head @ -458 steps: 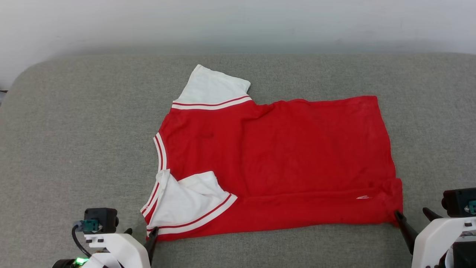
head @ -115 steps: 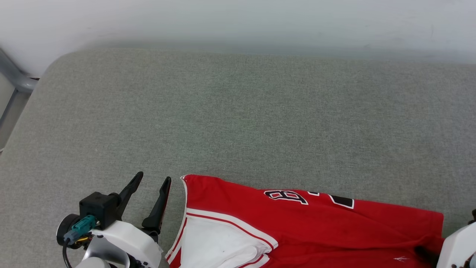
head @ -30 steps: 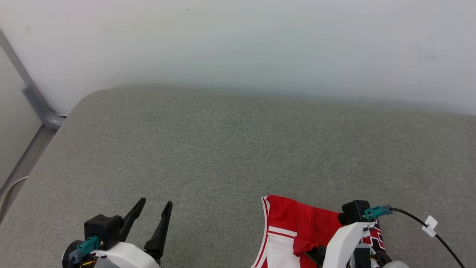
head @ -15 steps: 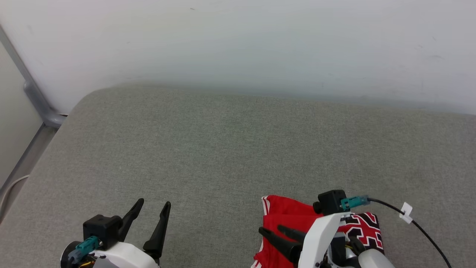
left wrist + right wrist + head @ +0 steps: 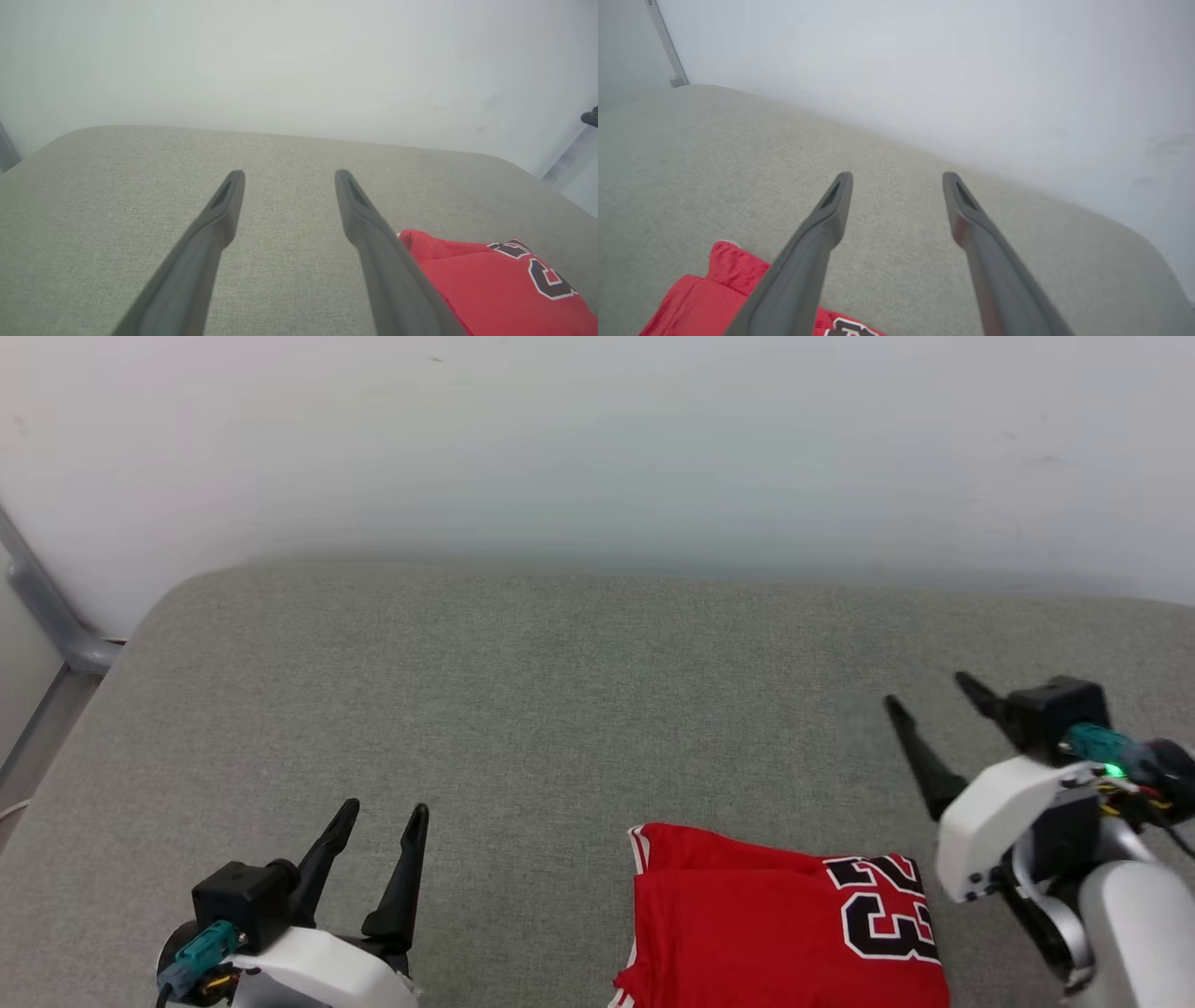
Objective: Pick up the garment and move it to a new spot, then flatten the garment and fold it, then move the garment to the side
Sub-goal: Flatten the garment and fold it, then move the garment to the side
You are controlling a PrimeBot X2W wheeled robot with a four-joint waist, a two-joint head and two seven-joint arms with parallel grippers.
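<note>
The garment [image 5: 784,924], folded into a compact red block with "23" uppermost, lies on the grey cushion [image 5: 560,691] near the robot; the right gripper [image 5: 926,691] hovers beside it, the left gripper [image 5: 385,806] well apart, both with jaws spread and empty; folding looks finished, and whether the move aside is left cannot be judged
</note>
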